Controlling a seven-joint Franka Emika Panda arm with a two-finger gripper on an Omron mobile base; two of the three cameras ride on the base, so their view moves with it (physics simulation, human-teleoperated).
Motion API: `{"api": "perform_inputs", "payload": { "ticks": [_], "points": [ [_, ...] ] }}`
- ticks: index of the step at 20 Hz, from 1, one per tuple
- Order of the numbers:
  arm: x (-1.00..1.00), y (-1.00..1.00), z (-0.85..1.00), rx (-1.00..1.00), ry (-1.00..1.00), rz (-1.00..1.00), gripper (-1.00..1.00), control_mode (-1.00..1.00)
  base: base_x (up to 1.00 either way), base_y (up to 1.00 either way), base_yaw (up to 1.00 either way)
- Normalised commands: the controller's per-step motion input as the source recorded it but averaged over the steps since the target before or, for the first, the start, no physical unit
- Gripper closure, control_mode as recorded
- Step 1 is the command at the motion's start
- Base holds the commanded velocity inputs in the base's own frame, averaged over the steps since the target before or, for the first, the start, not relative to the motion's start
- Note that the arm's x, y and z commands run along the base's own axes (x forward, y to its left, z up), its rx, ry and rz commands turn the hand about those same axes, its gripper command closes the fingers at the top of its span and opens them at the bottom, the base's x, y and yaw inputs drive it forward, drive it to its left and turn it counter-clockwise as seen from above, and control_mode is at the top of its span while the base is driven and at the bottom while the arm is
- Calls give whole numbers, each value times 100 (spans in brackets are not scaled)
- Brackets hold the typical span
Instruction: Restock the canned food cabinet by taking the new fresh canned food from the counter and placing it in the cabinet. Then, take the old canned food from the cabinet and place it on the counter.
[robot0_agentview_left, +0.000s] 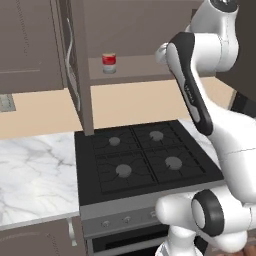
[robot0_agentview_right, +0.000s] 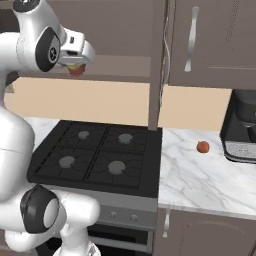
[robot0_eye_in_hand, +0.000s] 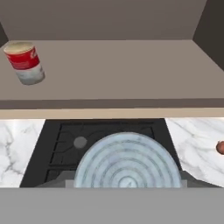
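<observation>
Two cans matter here, and neither has reached its final place yet. The new fresh canned food (robot0_eye_in_hand: 127, 161) is held in the gripper (robot0_agentview_right: 76, 67): in the hand view its ribbed silvery end sits right at the fingers, and in the right base view a bit of its orange-red label peeks out under the hand, so the jaws are closed around it rather than standing wide. The hand hovers just in front of the open cabinet (robot0_agentview_left: 135, 67), a little above the front edge of its shelf, with the black stovetop (robot0_agentview_left: 145, 160) well below it. The first half of the job therefore looks mid-way: the can appears lifted off the counter (robot0_agentview_right: 200, 175) but not yet set down inside. The second half looks untouched, since the old canned food (robot0_eye_in_hand: 25, 62) stands upright on the shelf, ahead of the hand and off to its left in the hand view, well apart from the held can. As for what the cabinet holds, the red-banded can is the one item visible on its shelf; the stretch of shelf directly ahead of the hand is bare. A small round red fruit (robot0_agentview_right: 202, 146) lies on the marble counter, below and to the right of the hand.
</observation>
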Motion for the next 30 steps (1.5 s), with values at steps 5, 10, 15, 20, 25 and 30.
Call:
{"api": "perform_inputs", "payload": {
  "ticks": [5,10,15,20,25,30],
  "points": [
    [78,0,-1,0,0,0,100,-100,0,0,0],
    [70,0,-6,0,1,0,100,-100,0,0,0],
    [52,0,-21,0,2,0,100,-100,0,0,0],
    [45,0,-25,0,1,0,100,-100,0,0,0],
    [44,0,-19,0,0,0,100,-100,0,0,0],
    [45,0,-3,0,0,0,100,-100,0,0,0]
  ]
}}
